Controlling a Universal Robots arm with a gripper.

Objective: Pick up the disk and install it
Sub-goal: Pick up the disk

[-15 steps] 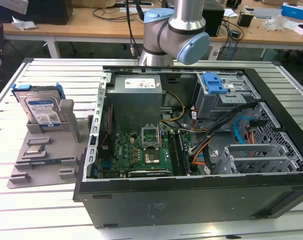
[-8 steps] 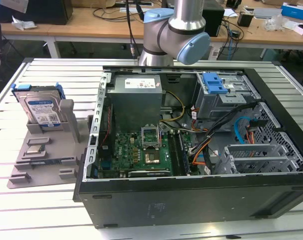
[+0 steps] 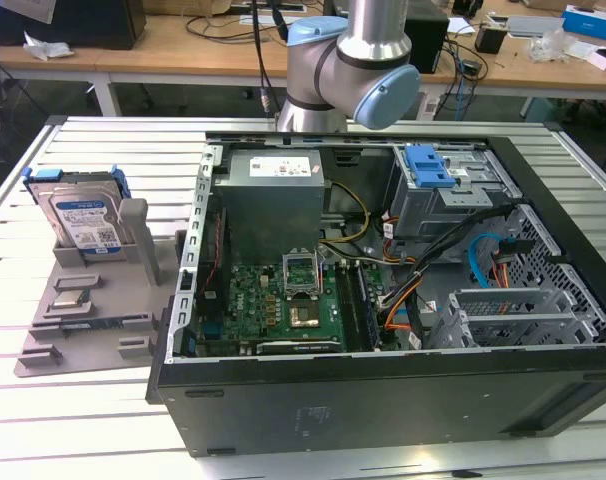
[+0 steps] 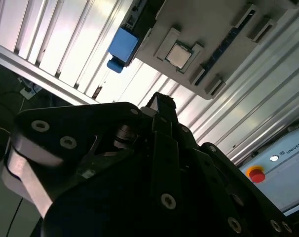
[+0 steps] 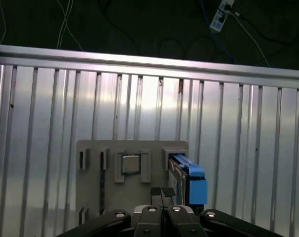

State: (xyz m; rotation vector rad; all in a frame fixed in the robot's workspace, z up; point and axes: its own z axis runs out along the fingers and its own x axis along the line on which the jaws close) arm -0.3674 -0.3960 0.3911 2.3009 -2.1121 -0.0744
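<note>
A ribbed aluminium counter [image 3: 103,150] catches pale light, its slats gleaming. Behind it, wooden desks [image 3: 183,45] on white legs [image 3: 108,95] carry tangled cables [image 3: 233,22] and, at the exterior view's right, small boxes [image 3: 591,20]. The floor [image 5: 139,24] beyond the counter's edge lies dark, a white power strip [image 5: 219,15] resting there.

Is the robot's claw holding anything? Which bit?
Nothing. The gripper is shut and empty. The disk stands upright in the grey tray, apart from the gripper.
</note>
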